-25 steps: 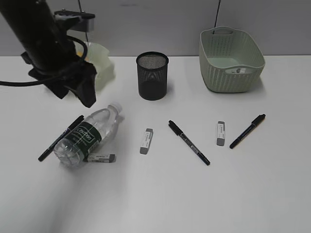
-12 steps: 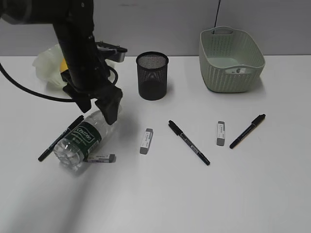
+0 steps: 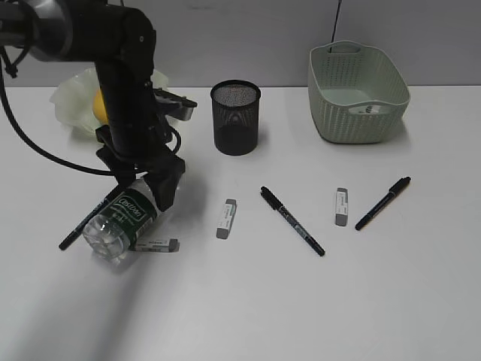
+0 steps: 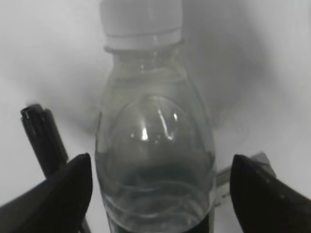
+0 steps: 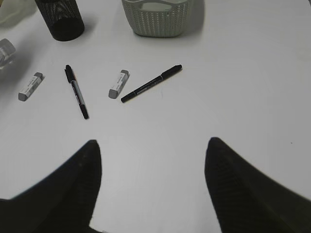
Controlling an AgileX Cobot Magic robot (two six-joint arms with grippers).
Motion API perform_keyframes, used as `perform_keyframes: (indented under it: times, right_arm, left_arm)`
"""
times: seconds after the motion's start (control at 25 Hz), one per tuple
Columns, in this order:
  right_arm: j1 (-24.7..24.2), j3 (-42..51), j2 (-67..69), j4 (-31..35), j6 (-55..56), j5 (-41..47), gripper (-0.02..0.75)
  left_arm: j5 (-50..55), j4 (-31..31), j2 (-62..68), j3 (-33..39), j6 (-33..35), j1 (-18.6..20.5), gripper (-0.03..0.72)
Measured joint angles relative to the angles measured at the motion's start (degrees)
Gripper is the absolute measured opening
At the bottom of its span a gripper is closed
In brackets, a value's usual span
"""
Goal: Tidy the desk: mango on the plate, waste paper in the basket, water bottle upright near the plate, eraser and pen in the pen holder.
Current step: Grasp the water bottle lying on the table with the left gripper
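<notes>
The water bottle [image 3: 120,218] lies on its side on the desk [image 3: 248,301], white cap [image 4: 141,17] pointing away from me. My left gripper [image 3: 146,189] is open and straddles the bottle's shoulder [image 4: 155,160], with a small gap on each side. The mango [image 3: 98,106] sits in the plate [image 3: 71,98]. A white scrap, the waste paper [image 3: 373,109], lies inside the basket [image 3: 357,94]. Three pens [image 3: 293,220] [image 3: 383,202] [image 3: 90,218] and three erasers [image 3: 226,218] [image 3: 342,206] [image 3: 156,244] lie on the desk. My right gripper [image 5: 153,165] hangs open over bare desk.
The black mesh pen holder [image 3: 236,116] stands at the back between plate and basket. One pen [image 4: 43,141] and one eraser [image 4: 245,170] lie close against the bottle's sides, right by my left fingers. The right arm is outside the exterior view.
My left arm has swung from the plate to the right and down over the bottle, and its jaws have opened a little wider. The mango now shows in the plate.
</notes>
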Motion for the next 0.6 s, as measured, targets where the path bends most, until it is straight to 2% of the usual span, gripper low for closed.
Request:
perform_keyframes:
  times: [0.32, 0.48, 0.6]
  right_arm:
    - [0.0, 0.0, 0.0, 0.0, 0.0, 0.0, 0.53]
    - [0.0, 0.0, 0.0, 0.0, 0.05, 0.0, 0.53]
    - [0.0, 0.0, 0.0, 0.0, 0.05, 0.0, 0.53]
  left_arm:
    - [-0.01, 0.16, 1.8, -0.23, 0.0, 0.0, 0.664]
    - [0.08, 0.22, 2.62, -0.3, 0.0, 0.0, 0.603]
    - [0.08, 0.27, 2.69, -0.3, 0.0, 0.0, 0.529]
